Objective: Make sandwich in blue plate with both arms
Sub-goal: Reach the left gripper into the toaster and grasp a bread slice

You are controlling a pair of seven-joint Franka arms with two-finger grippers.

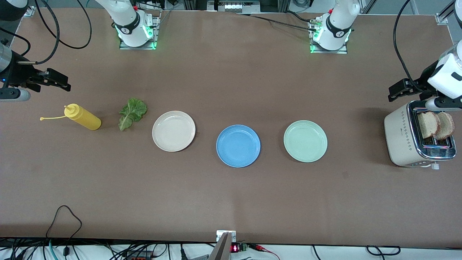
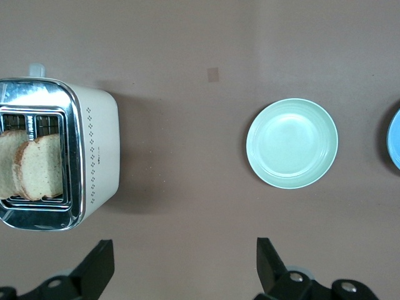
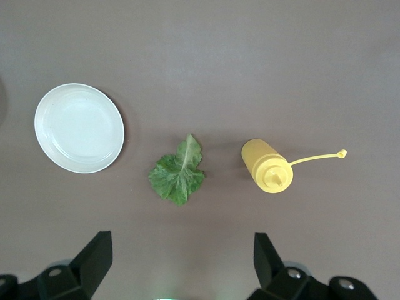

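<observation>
The blue plate (image 1: 238,146) lies bare at mid-table, and only its edge (image 2: 396,139) shows in the left wrist view. No sandwich is in view. Two bread slices (image 1: 435,125) (image 2: 34,165) stand in the toaster. A green lettuce leaf (image 1: 132,112) (image 3: 178,172) lies on the table toward the right arm's end. My left gripper (image 1: 397,92) (image 2: 185,265) hangs open and holds nothing, over bare table beside the toaster. My right gripper (image 1: 57,82) (image 3: 182,262) is open too, holding nothing, high over bare table near the lettuce.
A cream-white plate (image 1: 173,130) and a mint-green plate (image 1: 305,141) flank the blue one. A yellow squeeze bottle (image 1: 82,117) lies beside the lettuce. The cream toaster (image 1: 400,139) stands at the left arm's end. A black cable (image 1: 65,216) loops onto the table's near edge.
</observation>
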